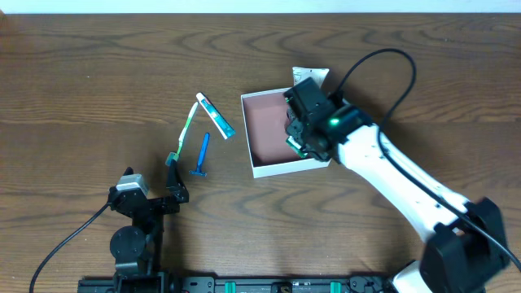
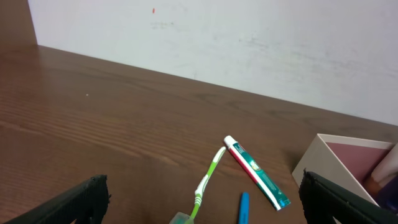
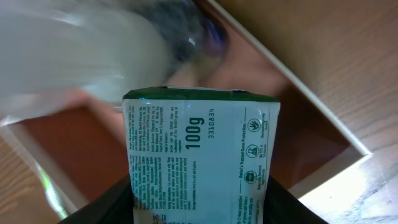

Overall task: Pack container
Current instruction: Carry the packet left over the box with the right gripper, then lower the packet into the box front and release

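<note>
The container (image 1: 264,126), a shallow white box with a reddish-pink inside, lies at mid-table; it also shows in the left wrist view (image 2: 323,155) and the right wrist view (image 3: 81,143). My right gripper (image 1: 299,134) is over its right part, shut on a small green-white carton (image 3: 199,149), which hangs well above the box floor. A blurred clear bottle with a dark cap (image 3: 74,56) is close behind the carton. My left gripper (image 1: 173,179) is open and empty near the front left; in its wrist view (image 2: 205,211) the toothbrush's head lies between its fingers.
Left of the box lie a green toothbrush (image 1: 186,129) (image 2: 208,177), a toothpaste tube (image 1: 216,115) (image 2: 256,172) and a blue razor (image 1: 203,155) (image 2: 243,208). A white packet (image 1: 313,75) sits behind the box's far right corner.
</note>
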Action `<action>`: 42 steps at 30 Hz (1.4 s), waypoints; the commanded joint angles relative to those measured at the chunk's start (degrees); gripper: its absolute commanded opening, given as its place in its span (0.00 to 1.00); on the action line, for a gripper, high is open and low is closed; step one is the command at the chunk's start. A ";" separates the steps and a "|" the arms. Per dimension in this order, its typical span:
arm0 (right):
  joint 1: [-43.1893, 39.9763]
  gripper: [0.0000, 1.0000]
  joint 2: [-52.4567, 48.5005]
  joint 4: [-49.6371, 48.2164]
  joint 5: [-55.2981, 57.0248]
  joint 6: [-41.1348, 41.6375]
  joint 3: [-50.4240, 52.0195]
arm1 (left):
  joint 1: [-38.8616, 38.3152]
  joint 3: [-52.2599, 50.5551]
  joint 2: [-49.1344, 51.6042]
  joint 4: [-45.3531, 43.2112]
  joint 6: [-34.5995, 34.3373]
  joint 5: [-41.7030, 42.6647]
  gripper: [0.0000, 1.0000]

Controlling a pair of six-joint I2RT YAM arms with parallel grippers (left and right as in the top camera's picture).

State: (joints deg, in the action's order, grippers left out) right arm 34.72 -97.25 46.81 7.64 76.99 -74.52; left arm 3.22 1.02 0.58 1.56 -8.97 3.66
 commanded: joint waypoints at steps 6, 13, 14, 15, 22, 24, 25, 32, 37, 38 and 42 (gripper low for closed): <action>0.85 0.24 -3.50 -0.11 2.54 9.73 -0.70 | -0.09 -0.79 -0.28 2.25 0.15 0.42 0.98; 0.87 0.31 -3.48 -1.16 2.47 10.23 -0.70 | -0.09 -0.79 -0.28 2.25 0.15 0.42 0.98; 0.85 0.33 -3.48 -1.27 2.47 10.23 -0.70 | -0.09 -0.79 -0.28 2.25 0.15 0.42 0.98; 0.85 0.34 -3.48 -1.44 2.47 10.23 -0.70 | -0.09 -0.79 -0.28 2.25 0.13 0.42 0.98; 0.85 0.42 -3.48 -2.75 2.45 10.21 -0.83 | -0.09 -0.79 -0.28 2.25 0.15 0.42 0.98; 0.85 0.45 -3.45 -2.93 2.45 10.21 -0.85 | -0.09 -0.79 -0.28 2.25 0.15 0.42 0.98; 0.85 0.48 -3.45 -2.91 2.45 10.21 -0.87 | -0.09 -0.79 -0.28 2.25 0.15 0.42 0.98; 0.87 0.86 -3.37 -2.89 2.40 9.90 -0.87 | -0.09 -0.79 -0.28 2.25 0.15 0.42 0.98; 0.94 0.88 -2.36 -3.13 2.43 9.05 -0.92 | -0.09 -0.79 -0.28 2.25 0.15 0.42 0.98; 0.94 0.88 -1.95 -3.23 2.43 8.98 -0.92 | -0.09 -0.79 -0.28 2.25 0.15 0.42 0.98; 1.22 0.88 0.13 -4.39 1.51 6.88 -0.92 | -0.09 -0.79 -0.28 2.25 0.15 0.42 0.98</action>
State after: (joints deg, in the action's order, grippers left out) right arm 35.07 -100.12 42.59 8.75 85.62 -74.52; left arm 3.22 1.02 0.58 1.54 -8.97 3.66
